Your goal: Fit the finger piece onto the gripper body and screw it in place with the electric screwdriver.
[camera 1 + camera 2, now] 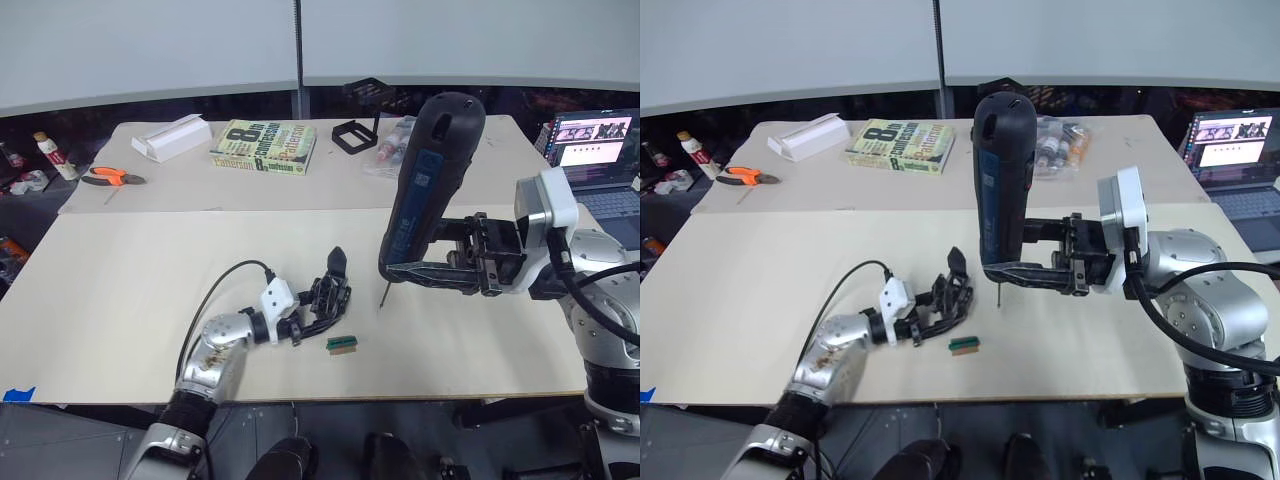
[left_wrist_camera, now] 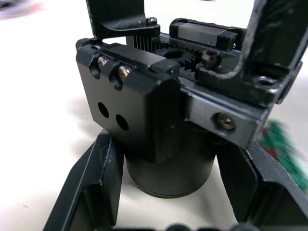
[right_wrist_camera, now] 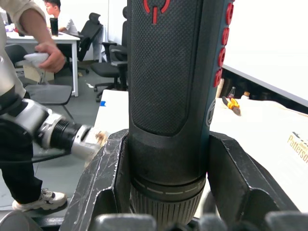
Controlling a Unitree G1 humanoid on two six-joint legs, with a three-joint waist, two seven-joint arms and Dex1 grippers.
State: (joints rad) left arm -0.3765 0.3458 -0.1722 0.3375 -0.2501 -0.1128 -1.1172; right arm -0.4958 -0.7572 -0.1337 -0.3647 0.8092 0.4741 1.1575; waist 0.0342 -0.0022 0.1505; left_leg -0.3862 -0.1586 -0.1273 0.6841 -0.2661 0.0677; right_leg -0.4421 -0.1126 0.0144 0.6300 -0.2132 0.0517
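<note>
Nearest the robot, the left gripper [image 1: 318, 312] lies low on the pale wooden tabletop [image 1: 120, 290] with its two black fingers closed round the chunky black blocky gripper body [image 1: 328, 293]; the left wrist view shows its toothed gears and screw heads between those fingers. A small black pointed wedge, seemingly the finger piece [image 1: 338, 262], stands up from the top of the body, though whether it is fully seated I cannot tell. Just beside the body, on the side nearer the robot, lies a small green-and-brown rectangular block [image 1: 341, 343]. Further out and to the right, the right gripper [image 1: 432, 272] clamps the lower end of the long dark blue-black electric screwdriver [image 1: 430, 185], which stands nearly upright, its thin metal bit pointing down at bare table near the body but clear of it. So the body lies to the left of the bit, and the right arm would probably need to carry the tool leftward and align it over a screw hole. Beyond, a book [image 1: 264, 146] rests on the far table.
</note>
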